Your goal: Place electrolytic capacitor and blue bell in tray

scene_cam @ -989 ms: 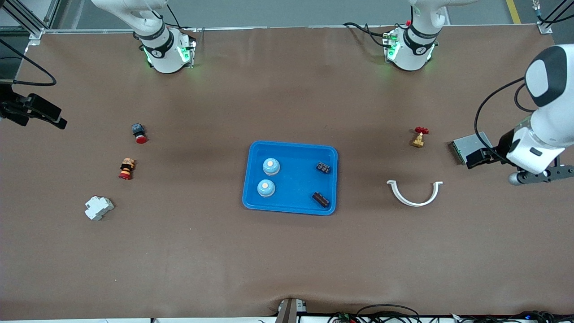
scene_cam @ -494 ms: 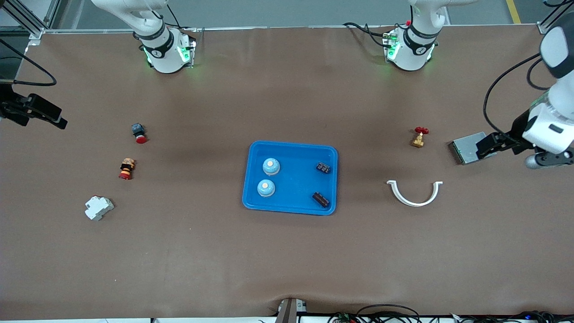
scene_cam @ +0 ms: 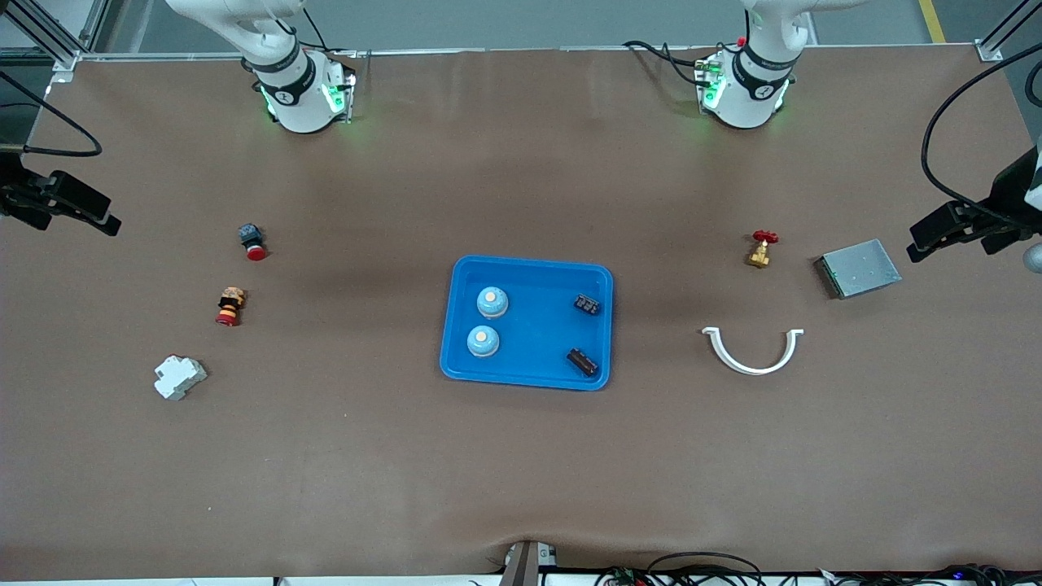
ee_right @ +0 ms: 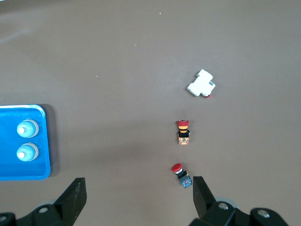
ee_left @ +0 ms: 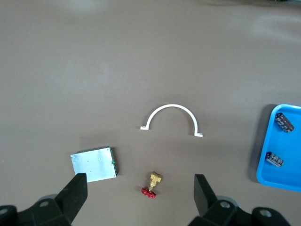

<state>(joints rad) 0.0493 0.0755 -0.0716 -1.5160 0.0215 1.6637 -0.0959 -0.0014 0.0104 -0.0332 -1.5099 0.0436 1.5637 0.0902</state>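
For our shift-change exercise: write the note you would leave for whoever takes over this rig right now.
Left pincer: open, empty, over the table's edge at the left arm's end.
Right pincer: open, empty, waiting over the edge at the right arm's end.
Tray: mid-table, holding two blue bells and two capacitors.
Done: all four placed.
Left: loose parts on the table.

Tray mid-table, loose parts toward both ends

The tray (scene_cam: pixel 527 322) holds two bells (scene_cam: pixel 492 302) along its rim toward the right arm's end and two capacitors (scene_cam: pixel 587 304) along the rim toward the left arm's end.
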